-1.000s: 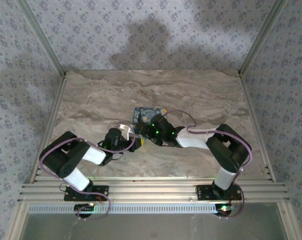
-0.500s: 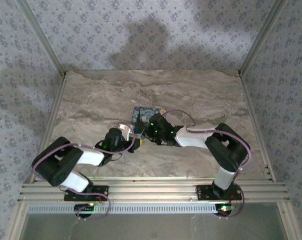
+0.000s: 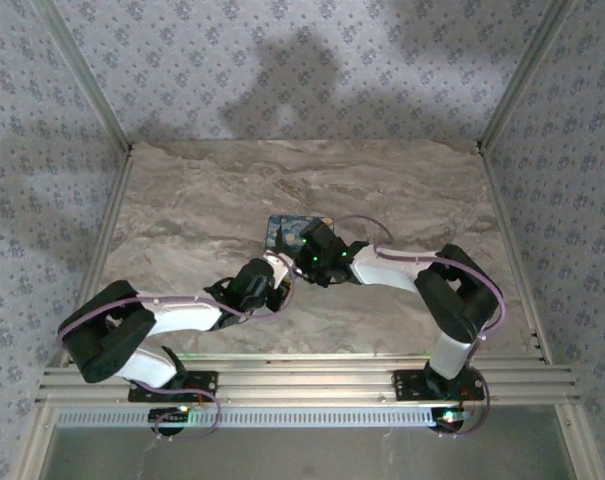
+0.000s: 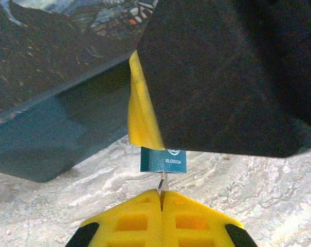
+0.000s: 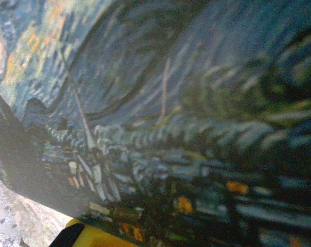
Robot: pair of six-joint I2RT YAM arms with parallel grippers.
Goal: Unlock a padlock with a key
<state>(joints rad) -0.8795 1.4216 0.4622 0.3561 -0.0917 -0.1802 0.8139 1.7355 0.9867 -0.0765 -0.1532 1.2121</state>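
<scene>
A box (image 3: 282, 226) lies mid-table, its night-sky face (image 5: 170, 103) pressed close to the right wrist camera. My right gripper (image 3: 298, 241) is closed on the padlock. One yellow finger (image 5: 93, 236) shows under the box's lower edge, and another fingertip (image 4: 141, 113) lies against its dark side (image 4: 47, 128). My left gripper (image 4: 162, 194) is shut on the head of the key (image 4: 163, 160), its pale blade sticking out. The blue padlock is just under the right gripper's black body and a little above the table. In the top view the left gripper (image 3: 279, 272) sits right below the box.
The marble tabletop (image 3: 402, 190) is walled by aluminium posts and patterned panels on three sides. The two arms meet near the centre, the right wrist (image 3: 322, 255) close to the left fingers. Purple cables loop over both arms.
My left gripper has turned, keeping the key by the padlock. The right gripper has closed in on the padlock and shifted slightly left.
</scene>
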